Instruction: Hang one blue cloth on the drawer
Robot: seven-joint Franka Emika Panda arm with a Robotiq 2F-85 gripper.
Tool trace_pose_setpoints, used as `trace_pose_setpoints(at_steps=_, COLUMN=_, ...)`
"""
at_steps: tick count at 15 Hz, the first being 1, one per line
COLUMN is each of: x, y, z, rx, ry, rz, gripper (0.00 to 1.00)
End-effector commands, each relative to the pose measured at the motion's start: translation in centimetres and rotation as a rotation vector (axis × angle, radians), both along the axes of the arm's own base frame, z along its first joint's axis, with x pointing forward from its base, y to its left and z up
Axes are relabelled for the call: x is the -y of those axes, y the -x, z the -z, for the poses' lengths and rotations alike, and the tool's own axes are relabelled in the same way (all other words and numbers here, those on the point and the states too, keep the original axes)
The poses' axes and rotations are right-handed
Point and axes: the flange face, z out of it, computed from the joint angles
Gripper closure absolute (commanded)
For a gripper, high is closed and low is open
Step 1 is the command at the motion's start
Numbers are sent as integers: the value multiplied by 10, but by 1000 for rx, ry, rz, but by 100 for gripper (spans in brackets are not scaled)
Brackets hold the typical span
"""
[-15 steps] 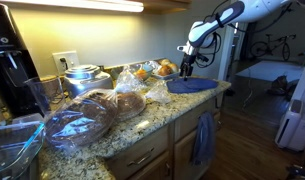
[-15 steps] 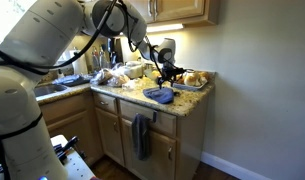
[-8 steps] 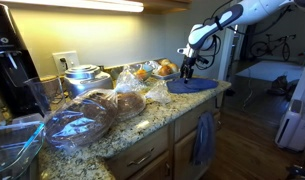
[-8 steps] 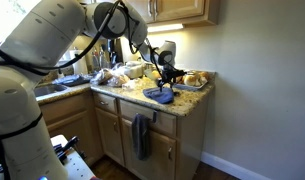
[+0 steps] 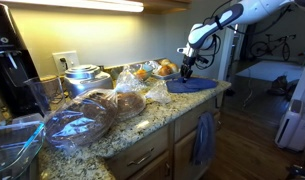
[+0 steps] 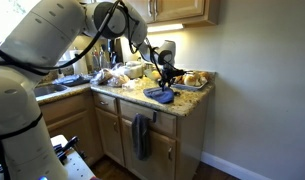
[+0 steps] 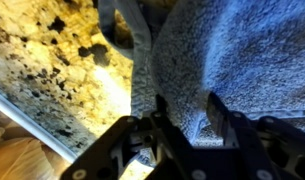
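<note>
The blue cloth [image 5: 195, 86] [image 6: 159, 97] lies spread on the granite counter near its end corner. In the wrist view its fuzzy pile [image 7: 242, 50] fills most of the picture. My gripper [image 5: 186, 72] [image 6: 168, 85] [image 7: 184, 100] points straight down onto the cloth's edge. Its two fingertips press into the fabric, still apart, and a small ridge of cloth rises between them. The cloth rests flat on the counter. The light wooden drawer [image 5: 185, 124] [image 6: 160, 122] sits just under the counter edge below the cloth.
A duller grey-blue towel [image 5: 203, 140] [image 6: 140, 135] hangs on the cabinet front below the drawer. A tray of pastries [image 5: 157, 70] [image 6: 192, 79] stands behind the cloth. Bagged bread [image 5: 82, 125], glass bowls [image 5: 14, 145] and a coffee machine [image 5: 10, 60] crowd the counter's other end.
The gripper has come down a little onto the cloth and is now closing. The cloth and the other things have not moved.
</note>
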Motion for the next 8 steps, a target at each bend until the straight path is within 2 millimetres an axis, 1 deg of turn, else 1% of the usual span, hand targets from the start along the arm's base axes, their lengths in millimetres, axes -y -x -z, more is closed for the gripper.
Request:
trace_pose_setpoints(at_steps=1, x=4, y=9, z=-10, rx=26, ry=17, rz=-16, gripper=84)
trace_pose_setpoints(at_steps=2, x=4, y=11, z=-11, rx=27, ry=24, rz=-2, gripper=90)
trace_pose_setpoints(at_steps=5, x=8, y=17, z=-19, rx=17, ry=19, rz=73, gripper=94)
trace_pose_setpoints(at_steps=8, x=11, y=26, z=-34, rx=2, ry=-2, rz=176, gripper=91)
